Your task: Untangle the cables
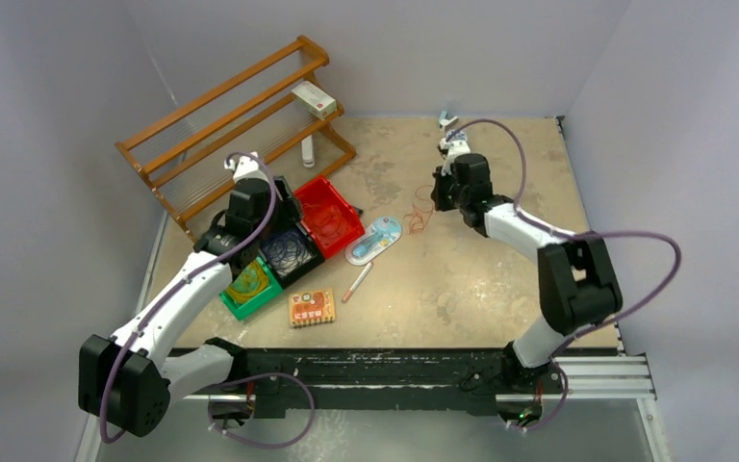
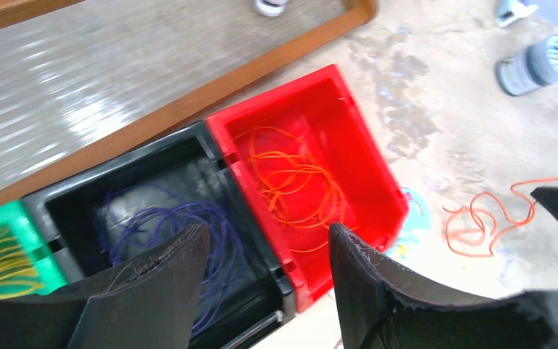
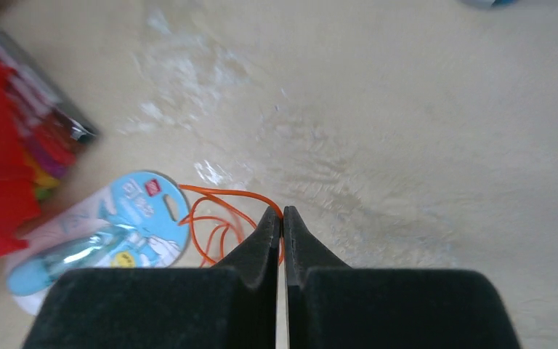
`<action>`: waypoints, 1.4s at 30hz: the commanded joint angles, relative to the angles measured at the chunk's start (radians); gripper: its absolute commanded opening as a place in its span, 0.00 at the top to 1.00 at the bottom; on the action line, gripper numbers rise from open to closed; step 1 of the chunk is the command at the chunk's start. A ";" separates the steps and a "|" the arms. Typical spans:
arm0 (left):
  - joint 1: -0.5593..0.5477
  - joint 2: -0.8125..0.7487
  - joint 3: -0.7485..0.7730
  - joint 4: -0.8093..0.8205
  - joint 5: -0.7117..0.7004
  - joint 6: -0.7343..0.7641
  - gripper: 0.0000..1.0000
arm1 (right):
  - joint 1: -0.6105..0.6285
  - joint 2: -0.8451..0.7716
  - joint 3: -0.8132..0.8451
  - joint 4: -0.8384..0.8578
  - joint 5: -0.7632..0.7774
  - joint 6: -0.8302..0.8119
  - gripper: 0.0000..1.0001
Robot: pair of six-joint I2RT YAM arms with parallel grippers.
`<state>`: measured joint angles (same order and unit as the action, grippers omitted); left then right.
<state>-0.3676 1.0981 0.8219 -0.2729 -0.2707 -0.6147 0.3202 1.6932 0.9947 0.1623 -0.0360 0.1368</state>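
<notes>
Red bin [image 2: 367,138] holds orange cables [image 2: 298,185], black bin [image 2: 145,149] purple cables [image 2: 160,222], green bin [image 2: 0,214] yellow cables [image 2: 0,254].

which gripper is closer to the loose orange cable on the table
Right. The right gripper is shut on the loose orange cable; the left gripper hangs open over the bins, apart from it.

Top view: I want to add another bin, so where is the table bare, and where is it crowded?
Bare: the table between the pen, the near rail and the right arm; also between the wooden rack and the right hand. Crowded: the left, around the red bin, blister pack and loose orange cable.
</notes>
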 commanded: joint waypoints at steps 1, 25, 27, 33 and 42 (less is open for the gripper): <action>-0.001 -0.005 -0.008 0.207 0.145 0.018 0.38 | -0.001 -0.186 -0.016 0.094 -0.009 -0.059 1.00; -0.158 0.235 0.011 0.903 0.579 -0.210 0.41 | -0.001 -0.563 -0.064 0.263 -0.199 0.130 1.00; -0.181 0.246 0.025 0.886 0.578 -0.181 0.43 | -0.001 -0.560 -0.057 0.256 -0.201 0.134 1.00; -0.225 0.282 0.083 0.847 0.626 -0.107 0.45 | 0.000 -0.556 -0.053 0.253 -0.218 0.142 1.00; -0.291 0.333 0.157 0.734 0.652 -0.004 0.47 | 0.000 -0.561 -0.056 0.247 -0.220 0.145 1.00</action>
<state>-0.6312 1.4120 0.9207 0.4831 0.3500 -0.6933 0.3202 1.1526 0.9081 0.3779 -0.2310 0.2699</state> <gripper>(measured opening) 0.536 0.008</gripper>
